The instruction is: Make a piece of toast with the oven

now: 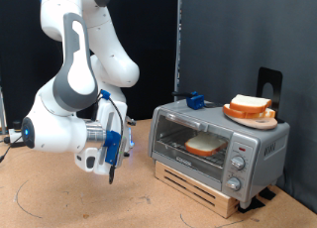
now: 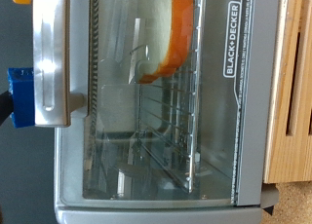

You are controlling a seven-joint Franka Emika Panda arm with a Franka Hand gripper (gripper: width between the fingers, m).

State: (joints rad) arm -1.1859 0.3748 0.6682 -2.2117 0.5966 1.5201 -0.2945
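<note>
— Toast, where was it?
— One pale, tan-crusted bread slice (image 1: 205, 144) lay inside the boxy silver toaster oven (image 1: 218, 145), door shut; two more sat stacked on the round pinkish-tan plate (image 1: 250, 112) above.
— Your fingers?
— My gripper (image 1: 112, 174) hung beside it; they were fully spread.

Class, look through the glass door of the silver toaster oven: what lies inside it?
Inside the silver toaster oven, one pale bread slice rests on the wire rack. The slice's underside is hidden.

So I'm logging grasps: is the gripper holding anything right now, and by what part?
Nothing is held. The gripper hangs free to the exterior view's left of the oven; one slice of toast lies inside.
</note>
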